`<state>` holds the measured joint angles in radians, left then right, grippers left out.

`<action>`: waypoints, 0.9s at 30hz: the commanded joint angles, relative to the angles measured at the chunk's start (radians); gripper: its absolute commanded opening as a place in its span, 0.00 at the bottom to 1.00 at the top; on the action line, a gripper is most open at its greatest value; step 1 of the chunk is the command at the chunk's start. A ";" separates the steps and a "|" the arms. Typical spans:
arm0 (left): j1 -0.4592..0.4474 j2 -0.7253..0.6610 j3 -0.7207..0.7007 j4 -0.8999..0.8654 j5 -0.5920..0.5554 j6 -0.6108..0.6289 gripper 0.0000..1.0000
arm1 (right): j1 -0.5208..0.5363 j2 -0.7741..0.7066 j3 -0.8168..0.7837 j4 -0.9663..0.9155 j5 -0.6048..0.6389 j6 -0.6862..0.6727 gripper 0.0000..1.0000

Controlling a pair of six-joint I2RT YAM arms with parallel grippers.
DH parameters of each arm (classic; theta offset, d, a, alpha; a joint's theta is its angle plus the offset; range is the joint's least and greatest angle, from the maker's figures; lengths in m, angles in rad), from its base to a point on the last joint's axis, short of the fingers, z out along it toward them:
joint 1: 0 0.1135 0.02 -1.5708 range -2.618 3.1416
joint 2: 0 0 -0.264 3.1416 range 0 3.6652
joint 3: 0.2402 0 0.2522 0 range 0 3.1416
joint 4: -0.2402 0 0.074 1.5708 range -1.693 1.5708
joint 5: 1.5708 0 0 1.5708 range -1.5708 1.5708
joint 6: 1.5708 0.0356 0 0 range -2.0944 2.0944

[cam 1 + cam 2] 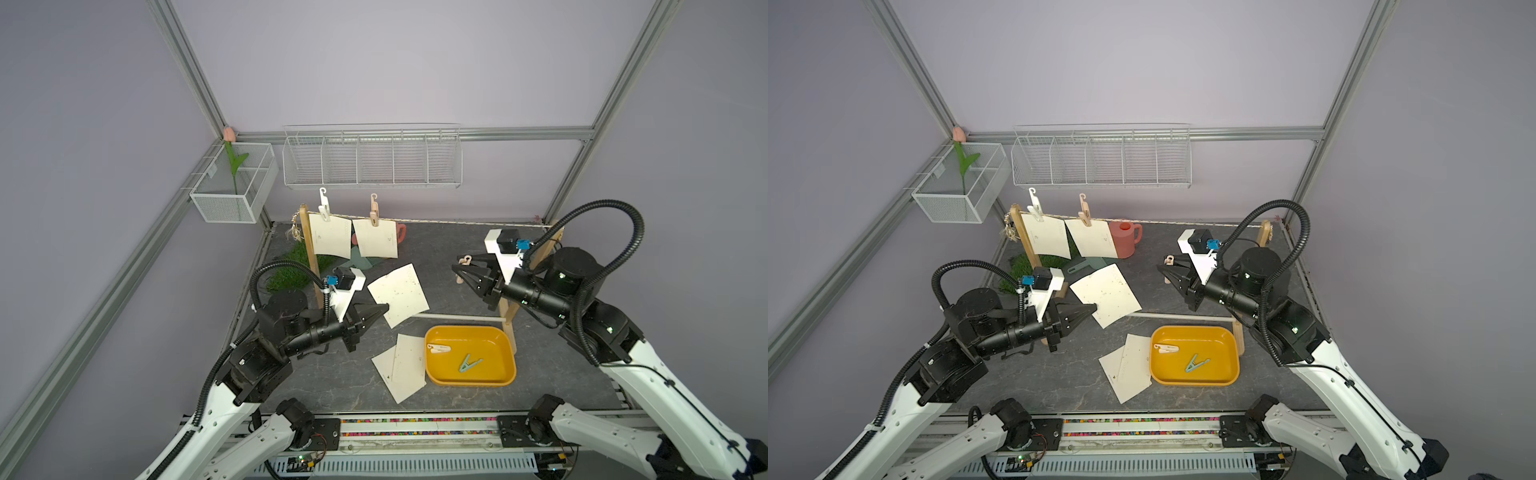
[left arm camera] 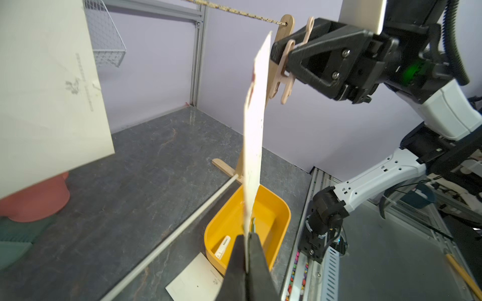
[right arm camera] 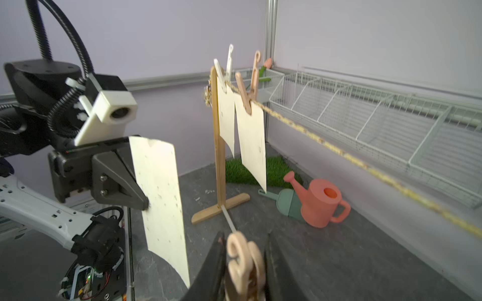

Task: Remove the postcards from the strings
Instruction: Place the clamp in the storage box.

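Observation:
My left gripper [image 1: 386,308] is shut on the edge of a cream postcard [image 1: 399,295], held in the air off the string; the wrist view shows the postcard [image 2: 254,135] pinched between the closed jaws [image 2: 246,242]. My right gripper [image 1: 459,266] has a beige peg [image 3: 243,258] between its jaws, level with the right half of the string [image 1: 457,221]. Two postcards [image 1: 330,237] [image 1: 376,239] hang pegged at the string's left end. Two more postcards [image 1: 403,368] lie overlapping on the table left of the yellow tray [image 1: 465,329].
The tray holds a white peg [image 1: 438,348] and a green peg [image 1: 469,363]. A wooden frame post [image 1: 311,253] and white rod [image 1: 457,318] cross the table. A pink watering can [image 1: 1125,239], grass mat [image 1: 291,270] and wire baskets [image 1: 370,160] stand behind.

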<state>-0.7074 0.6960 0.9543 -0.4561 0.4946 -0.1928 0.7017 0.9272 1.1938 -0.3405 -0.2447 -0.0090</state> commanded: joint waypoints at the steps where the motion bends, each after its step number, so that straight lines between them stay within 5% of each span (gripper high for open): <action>1: -0.003 -0.045 -0.021 -0.122 0.021 -0.129 0.00 | 0.016 -0.048 -0.089 -0.131 0.107 0.084 0.24; 9: -0.003 -0.176 -0.088 -0.140 0.006 -0.263 0.00 | 0.026 -0.200 -0.413 -0.322 0.283 0.330 0.27; 19: -0.003 -0.189 -0.113 -0.159 -0.052 -0.346 0.00 | 0.020 -0.249 -0.566 -0.455 0.511 0.552 0.29; 21: -0.003 -0.189 -0.101 -0.180 -0.070 -0.347 0.00 | 0.018 -0.236 -0.566 -0.466 0.552 0.564 0.45; 27: -0.003 -0.193 -0.050 -0.313 -0.229 -0.381 0.00 | 0.012 -0.210 -0.556 -0.457 0.553 0.547 0.61</action>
<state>-0.7074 0.5076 0.8574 -0.6796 0.3702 -0.5320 0.7197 0.7124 0.6384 -0.7883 0.2722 0.5217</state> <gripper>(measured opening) 0.047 0.590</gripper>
